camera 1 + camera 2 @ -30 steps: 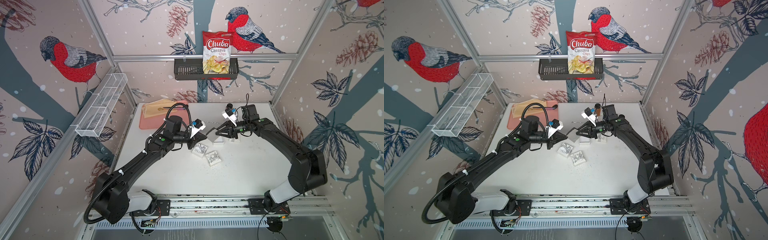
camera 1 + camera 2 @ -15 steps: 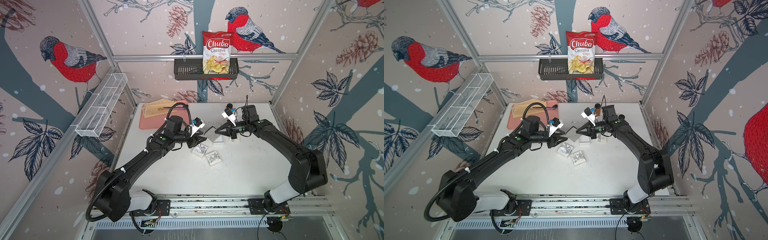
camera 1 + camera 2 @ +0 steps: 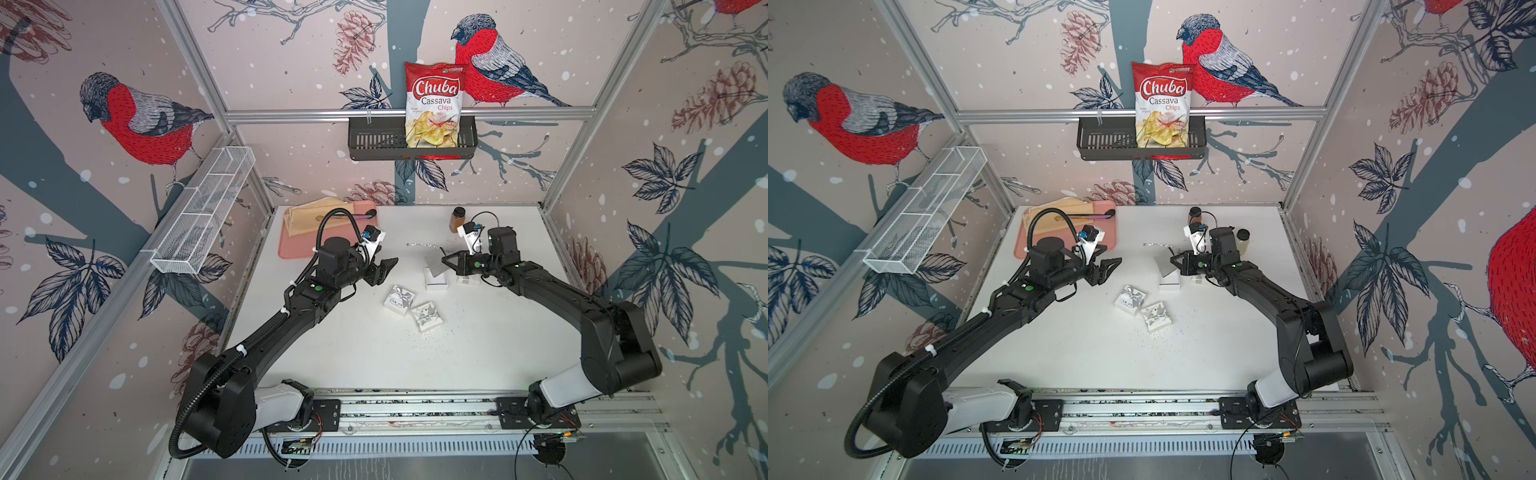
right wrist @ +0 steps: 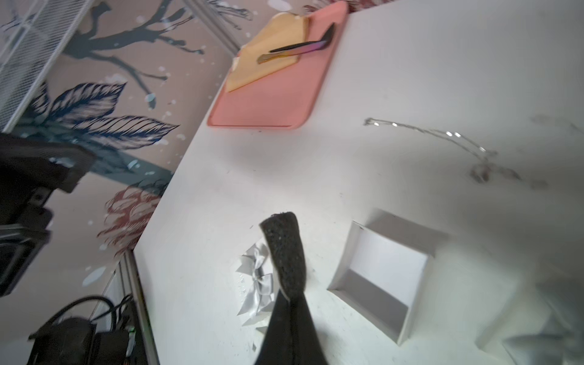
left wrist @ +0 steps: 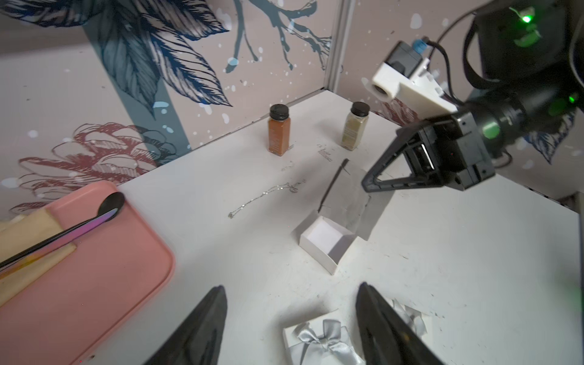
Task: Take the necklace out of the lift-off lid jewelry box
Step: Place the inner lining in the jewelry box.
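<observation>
now, necklace (image 5: 265, 193) lying well apart from spread left tool (image 5: 290, 286), nearer right tool (image 5: 368, 186) pinching foam pad (image 5: 347, 197)

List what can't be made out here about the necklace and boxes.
- Necklace pendant: blurred in the right wrist view, too small in both top views.
- Bow-topped lid: cut off by the left wrist view's edge; whether a box sits under it is unseen.
- White item: mostly hidden under the right gripper in both top views.
</observation>
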`<state>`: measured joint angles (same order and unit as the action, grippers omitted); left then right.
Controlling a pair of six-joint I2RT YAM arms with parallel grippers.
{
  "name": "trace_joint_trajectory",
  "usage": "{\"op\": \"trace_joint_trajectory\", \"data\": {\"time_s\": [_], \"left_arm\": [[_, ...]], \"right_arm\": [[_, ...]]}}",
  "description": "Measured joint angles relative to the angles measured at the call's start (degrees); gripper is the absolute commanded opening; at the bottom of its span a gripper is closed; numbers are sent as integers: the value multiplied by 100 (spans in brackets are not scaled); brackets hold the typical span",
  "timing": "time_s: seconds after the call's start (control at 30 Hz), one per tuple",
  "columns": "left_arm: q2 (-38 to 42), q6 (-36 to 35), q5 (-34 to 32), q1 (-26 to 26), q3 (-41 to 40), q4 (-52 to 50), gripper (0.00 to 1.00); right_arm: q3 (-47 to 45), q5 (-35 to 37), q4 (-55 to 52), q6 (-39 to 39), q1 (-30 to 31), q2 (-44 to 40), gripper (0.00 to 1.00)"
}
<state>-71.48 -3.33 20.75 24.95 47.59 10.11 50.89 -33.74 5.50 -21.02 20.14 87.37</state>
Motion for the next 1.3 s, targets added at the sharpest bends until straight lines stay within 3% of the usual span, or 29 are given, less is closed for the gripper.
{"op": "trace_joint_trajectory", "data": {"time_s": [0.17,0.47,1.3], "left_arm": [[-66,208,-151,0,-160,448,69],[-201,293,-151,0,-321,601,68],[-280,282,-251,0,-396,632,68]], "right_arm": [[-369,870,741,-1307,103,201,0],[-101,1545,1040,-2116,341,673,0],[122,1821,302,-1725,568,1154,0]]}}
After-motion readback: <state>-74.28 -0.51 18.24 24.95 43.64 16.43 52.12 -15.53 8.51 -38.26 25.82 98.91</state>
